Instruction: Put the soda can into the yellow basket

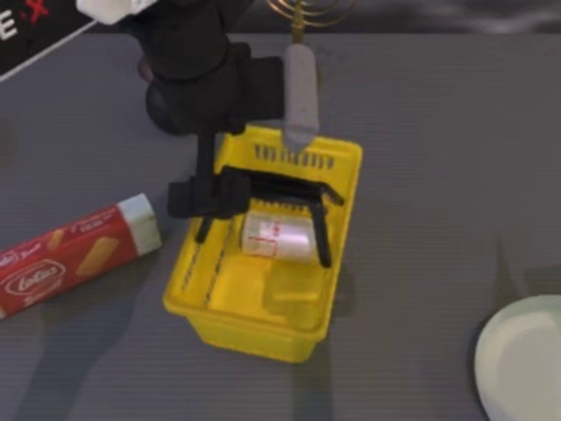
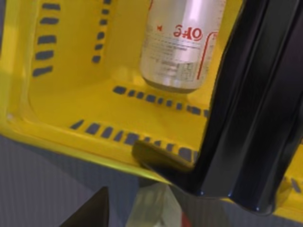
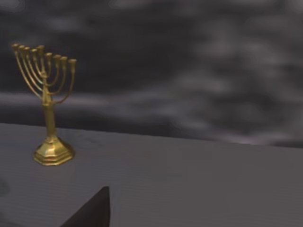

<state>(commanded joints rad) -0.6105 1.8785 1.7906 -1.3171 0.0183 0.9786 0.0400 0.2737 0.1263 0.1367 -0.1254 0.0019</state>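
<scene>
Soda can (image 1: 277, 237) lies on its side inside the yellow basket (image 1: 342, 158), resting on the basket floor under the black folding handles (image 1: 289, 189), which arch across the opening. Its red lettering faces upward, and the left wrist view shows the same can (image 2: 182, 42) against the yellow bottom with the slotted wall behind it and one black handle bar (image 2: 255, 109) crossing close in front.

Left end effector (image 1: 203, 203) hangs over the basket's left rim, just beside the handles and close to the can without touching it. Its fingers stand apart and nothing is between them. The dark arm reaches down to it from the far left of the tabletop (image 1: 438, 105).

On the tabletop to the basket's left lies a long red biscuit packet (image 1: 66, 259), close beside it. A pale round plate (image 1: 526, 360) sits at the near right corner. A golden candelabrum (image 3: 47, 113) stands at the far edge, behind the basket.

The right arm is out of the top view; of its end effector only a dark tip shows in its own wrist view, and I cannot tell its state.
</scene>
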